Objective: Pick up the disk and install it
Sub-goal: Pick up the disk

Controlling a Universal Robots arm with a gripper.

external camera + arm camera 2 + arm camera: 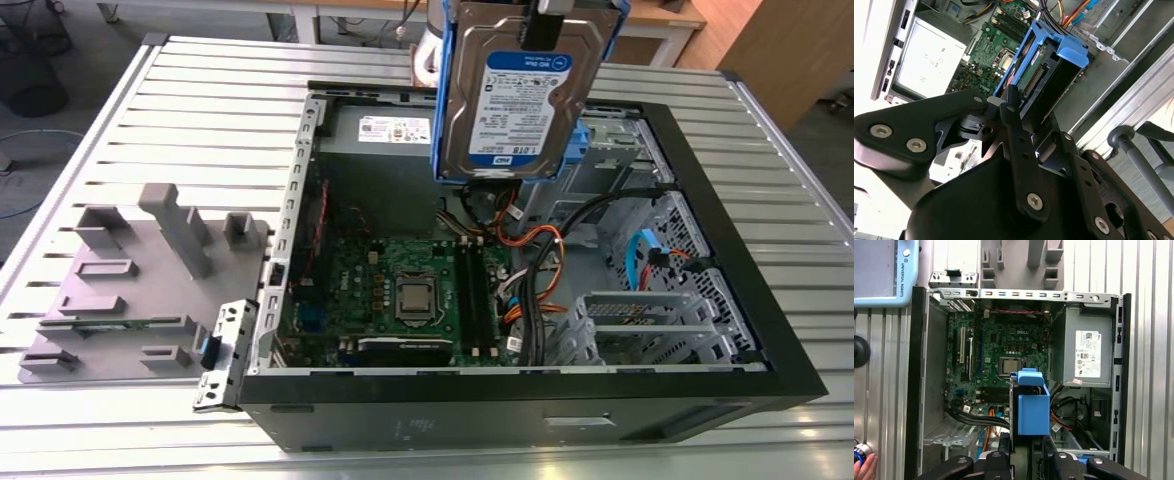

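Note:
The disk [514, 100], silver with a white-and-blue label and a blue bracket along its edges, hangs upright in the air over the back of the open computer case [747, 330]. My gripper [554, 18] is shut on its upper edge. In the second wrist view the black fingers [1010, 102] clamp the disk [1051, 65] end-on, with the motherboard [999, 47] far below. In the first wrist view the disk's blue bracket [1032, 410] sticks out from my gripper [1026, 456] above the case floor.
Inside the case lie the motherboard [400, 290], a grey power-supply box [380, 130], a metal drive cage [654, 325] and orange and black cables [534, 250]. A grey fixture [134, 290] stands on the slatted table [200, 100] at the exterior view's left. A hand [861, 465] shows beside the case.

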